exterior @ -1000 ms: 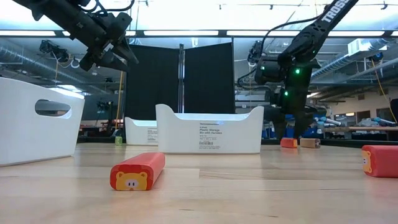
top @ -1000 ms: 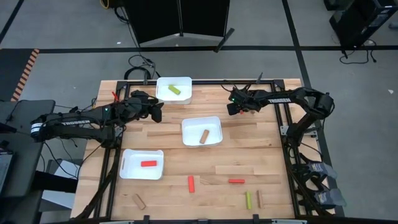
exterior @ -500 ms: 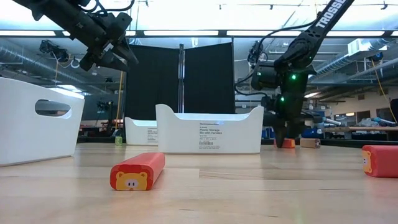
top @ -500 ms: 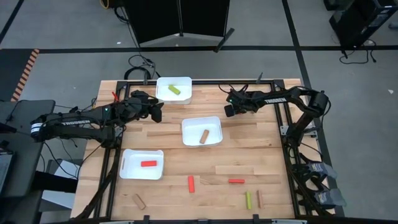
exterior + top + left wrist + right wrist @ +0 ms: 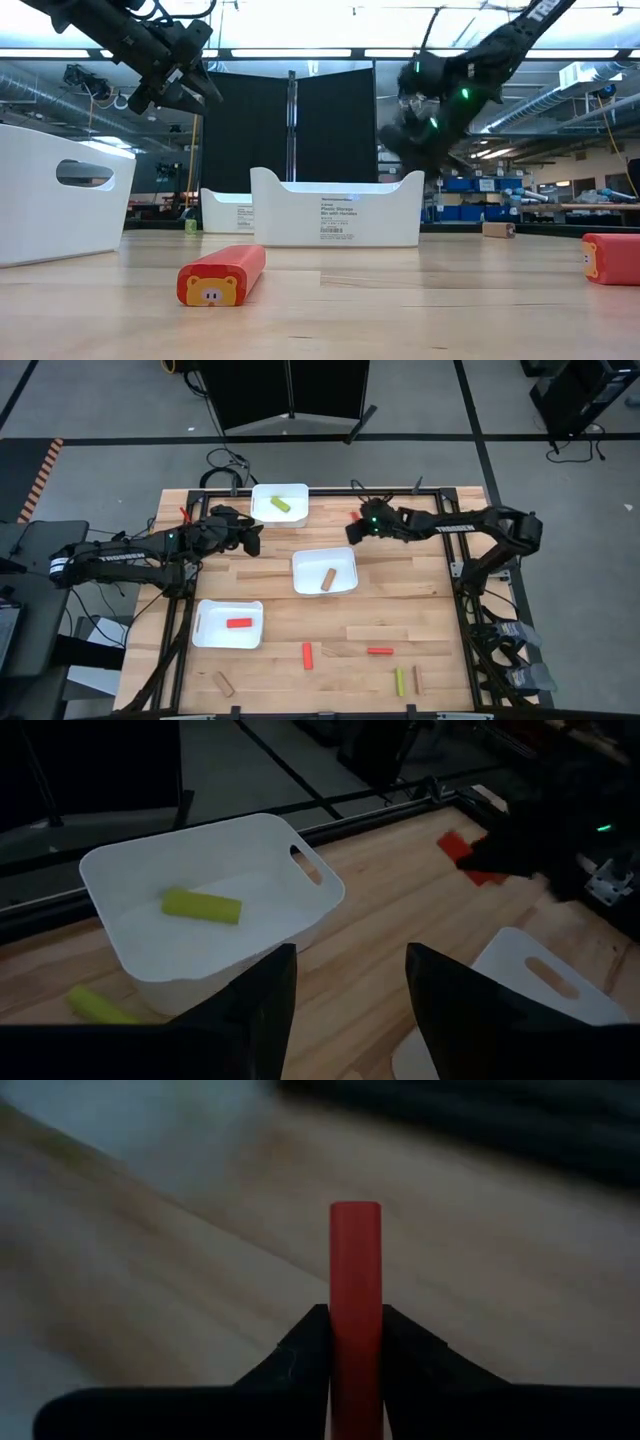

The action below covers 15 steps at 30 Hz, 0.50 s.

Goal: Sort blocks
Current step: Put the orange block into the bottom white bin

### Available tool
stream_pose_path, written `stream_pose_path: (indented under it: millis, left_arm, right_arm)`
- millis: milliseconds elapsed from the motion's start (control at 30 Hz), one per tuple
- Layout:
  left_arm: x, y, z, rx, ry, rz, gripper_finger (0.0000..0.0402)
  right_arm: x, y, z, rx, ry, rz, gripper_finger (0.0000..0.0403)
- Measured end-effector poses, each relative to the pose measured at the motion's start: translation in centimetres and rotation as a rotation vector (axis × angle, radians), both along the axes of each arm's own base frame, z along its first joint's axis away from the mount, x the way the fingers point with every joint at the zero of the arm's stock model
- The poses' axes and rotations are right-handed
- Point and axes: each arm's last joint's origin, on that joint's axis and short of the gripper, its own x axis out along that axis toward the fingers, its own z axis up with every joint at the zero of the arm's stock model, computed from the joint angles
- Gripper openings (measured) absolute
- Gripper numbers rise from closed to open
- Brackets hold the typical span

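My right gripper (image 5: 352,532) is shut on a red block (image 5: 355,1250) and hangs above the table's far part, to the right of the far white tray (image 5: 279,503). My left gripper (image 5: 345,1010) waits open and empty in the air near the far tray, which holds a yellow-green block (image 5: 201,906). A tan block (image 5: 327,577) lies in the middle tray. A red block (image 5: 238,623) lies in the near-left tray (image 5: 229,623). My right gripper pinches the red block between its two fingers (image 5: 300,1345). They grip its two long sides at the end nearer the wrist (image 5: 355,1335). The fingers lie along the block, whose free end sticks out beyond the fingertips. It is lifted clear of the table.
Loose blocks lie flat near the table's front edge: two red (image 5: 308,655) (image 5: 380,651), one yellow-green (image 5: 399,681), two tan (image 5: 418,680) (image 5: 223,683). Another yellow-green block (image 5: 95,1005) lies on the table beside the far tray. A dark metal frame (image 5: 455,550) edges the table.
My right gripper has gone down onto a red block lying at the table's far right and shut on it. It has then lifted the block clear, tipped, and carried it toward the table's left. My left arm has kept still.
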Motion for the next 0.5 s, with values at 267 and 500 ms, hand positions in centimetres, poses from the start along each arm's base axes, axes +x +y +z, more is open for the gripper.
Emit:
stream_pose_path:
  millis: [267, 500]
  left_arm:
    - [-0.1, 0.8, 1.2, 0.007, -0.049, 0.05, 0.0198]
    - [-0.4, 1.7, 2.4, 0.009, -0.077, 0.058, 0.0198]
  right_arm:
    - [5.7, 4.2, 4.3, -0.158, -0.402, 0.313, 0.0071]
    - [12.3, 8.7, 5.5, -0.266, -0.436, 0.521, 0.0071]
